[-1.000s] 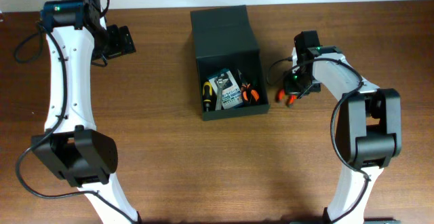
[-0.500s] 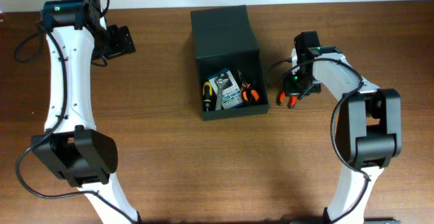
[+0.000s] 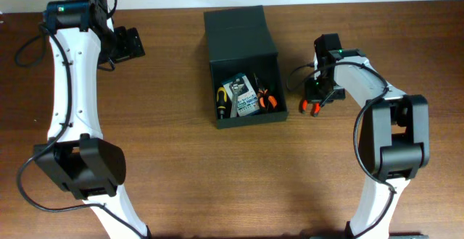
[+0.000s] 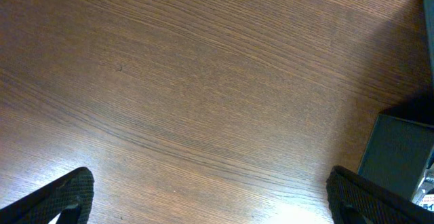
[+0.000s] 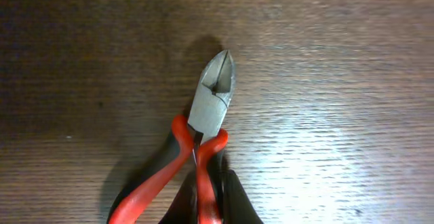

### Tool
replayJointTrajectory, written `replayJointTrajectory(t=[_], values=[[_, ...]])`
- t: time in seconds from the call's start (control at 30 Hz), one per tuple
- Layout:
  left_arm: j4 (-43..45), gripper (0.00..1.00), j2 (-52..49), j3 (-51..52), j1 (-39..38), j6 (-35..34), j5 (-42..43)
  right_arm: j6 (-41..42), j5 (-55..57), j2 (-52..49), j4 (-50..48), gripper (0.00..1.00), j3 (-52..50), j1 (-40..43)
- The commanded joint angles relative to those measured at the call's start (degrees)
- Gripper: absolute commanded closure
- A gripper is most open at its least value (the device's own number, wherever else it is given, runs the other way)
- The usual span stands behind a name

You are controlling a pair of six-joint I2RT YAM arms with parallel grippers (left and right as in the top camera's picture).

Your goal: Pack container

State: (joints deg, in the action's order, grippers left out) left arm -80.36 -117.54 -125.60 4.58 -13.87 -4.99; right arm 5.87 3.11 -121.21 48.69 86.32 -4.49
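The dark green-black container point(image 3: 247, 119) stands open at the table's middle, its flap lid point(image 3: 235, 27) laid back on the far side. Inside lie a yellow-and-black screwdriver point(image 3: 221, 98), a blue-and-white card pack point(image 3: 245, 100) and orange-handled pliers point(image 3: 267, 101). My right gripper point(image 3: 317, 100) is just right of the container, shut on one handle of red-handled cutters point(image 5: 211, 102), whose grey jaws point away from me over the wood; they also show in the overhead view point(image 3: 312, 108). My left gripper point(image 4: 217, 207) is open and empty over bare wood at the far left point(image 3: 127, 43). The container's corner point(image 4: 400, 153) shows at the right edge of the left wrist view.
The brown wooden table point(image 3: 181, 174) stretches all around the container. Both arm bases stand at the near edge, left point(image 3: 80, 166) and right point(image 3: 395, 141). A black cable point(image 3: 296, 72) loops beside the right wrist.
My right gripper has shifted slightly right and toward the near edge, and the red cutters have moved with it. The left arm has not moved.
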Motion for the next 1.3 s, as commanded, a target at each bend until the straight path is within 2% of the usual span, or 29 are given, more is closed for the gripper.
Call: replayJointTrajectory(t=[0.0,0.43,0.83,0.87,0.97,1.03,1.1,1.27], values=[[0.1,0.01,0.0,-0.9,0.1,0.7,-0.9,0.6,2.3,4.9,0.1,0.96,2.6,0.1],[0.1,0.01,0.0,-0.9,0.1,0.7,-0.9,0.6,2.1,10.8,0.3,0.96,3.4,0.1],[0.1,0.01,0.0,-0.9,0.1,0.7,-0.8,0.6,1.6,10.9,3.1,0.95,2.4,0.1],[0.1,0.01,0.0,-0.9,0.1,0.7,-0.9,0.6,1.4,10.8,3.8,0.88,1.9,0.0],[0.1,0.01,0.0,-0.9,0.1,0.7,-0.9,0.6,1.4,10.3,4.1,0.50,0.0,0.0],[0.1,0.01,0.0,-0.9,0.1,0.7,-0.9,0.6,1.4,10.0,3.1,0.35,-1.9,0.0],[0.1,0.01,0.0,-0.9,0.1,0.7,-0.9,0.6,1.4,9.7,1.0,0.29,-4.3,0.0],[0.1,0.01,0.0,-0.9,0.1,0.7,-0.9,2.1,1.4,9.0,-2.8,0.30,-7.3,0.0]])
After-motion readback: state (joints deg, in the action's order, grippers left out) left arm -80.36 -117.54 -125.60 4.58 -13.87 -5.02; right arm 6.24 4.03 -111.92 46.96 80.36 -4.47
